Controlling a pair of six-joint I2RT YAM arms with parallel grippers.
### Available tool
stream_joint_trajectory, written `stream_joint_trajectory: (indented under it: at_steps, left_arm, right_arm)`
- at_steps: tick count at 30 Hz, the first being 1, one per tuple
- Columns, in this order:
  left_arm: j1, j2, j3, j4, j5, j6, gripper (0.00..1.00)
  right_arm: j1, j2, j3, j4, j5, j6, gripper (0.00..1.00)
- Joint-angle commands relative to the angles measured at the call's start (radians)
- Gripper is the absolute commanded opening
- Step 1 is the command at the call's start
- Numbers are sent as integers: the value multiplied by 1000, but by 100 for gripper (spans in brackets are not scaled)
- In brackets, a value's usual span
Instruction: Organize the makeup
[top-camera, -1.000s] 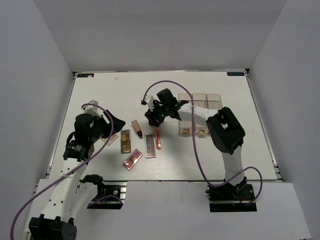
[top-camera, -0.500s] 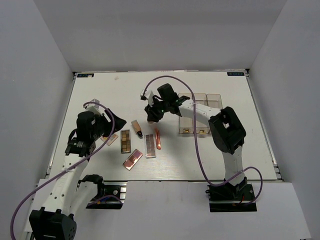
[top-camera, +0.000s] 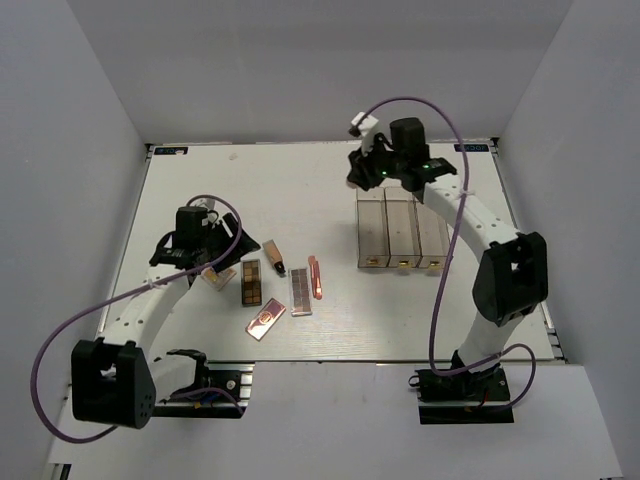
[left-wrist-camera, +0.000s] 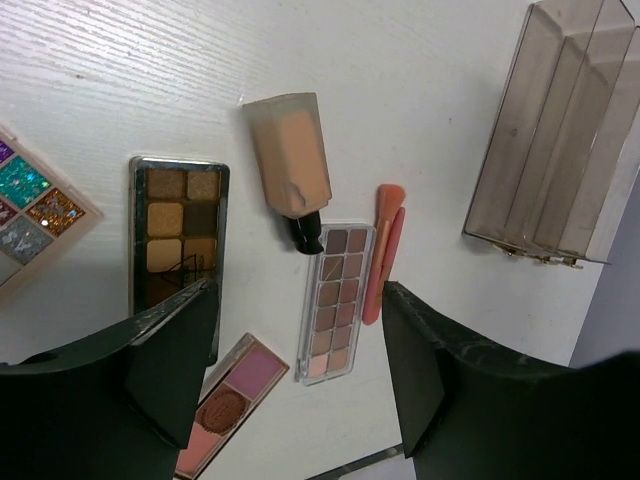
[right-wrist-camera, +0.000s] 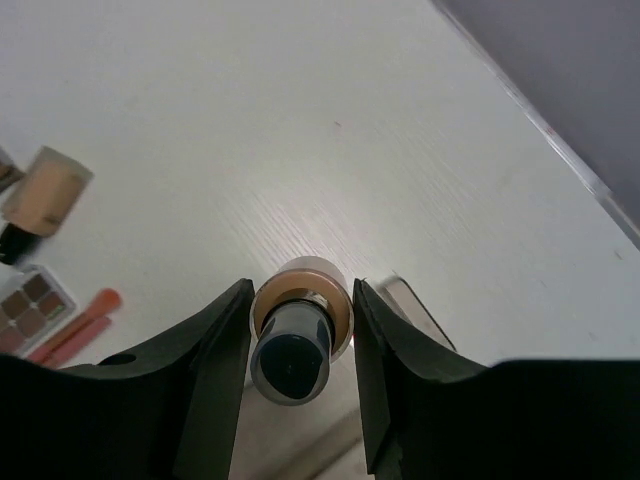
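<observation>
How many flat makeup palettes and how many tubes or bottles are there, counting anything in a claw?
Flat palettes: 4 (glitter palette, dark palette, nude palette, pink compact)
Tubes or bottles: 2 (beige tube, bottle in right claw)
Total: 6

No writing is legible; the small dark labels (top-camera: 170, 150) at the table's (top-camera: 300, 185) far corners are too blurred.

Left of my left gripper (left-wrist-camera: 298, 300) the glitter palette (left-wrist-camera: 30, 215) runs off the edge — one finger covers part of the pink compact (left-wrist-camera: 235, 395). My right gripper (right-wrist-camera: 300, 290) covers the sides of the tan bottle (right-wrist-camera: 295, 345).
</observation>
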Motion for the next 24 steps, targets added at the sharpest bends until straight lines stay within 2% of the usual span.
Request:
stream_joint_trajectory:
  at_steps: [1, 7, 13, 18, 21, 24]
  left_arm:
    - [-13, 52, 63, 1, 3, -9, 76]
    - [-33, 188, 172, -31, -25, -4, 77]
    - [-88, 357, 316, -112, -104, 1, 78]
    - [-137, 402, 356, -138, -157, -4, 78]
    - [-157, 416, 361, -143, -180, -12, 79]
    - [-180, 429, 376, -149, -200, -16, 79]
  right_arm:
    - [-55, -68, -46, -60, 47, -9, 6]
    - [-120, -66, -124, -77, 48, -50, 6]
    - [-140, 22, -84, -88, 31, -75, 8]
    - [-140, 114, -29, -105, 22, -89, 13]
    - [-135, 153, -12, -102, 22, -95, 20]
    - [-135, 176, -2, -103, 24, -96, 35]
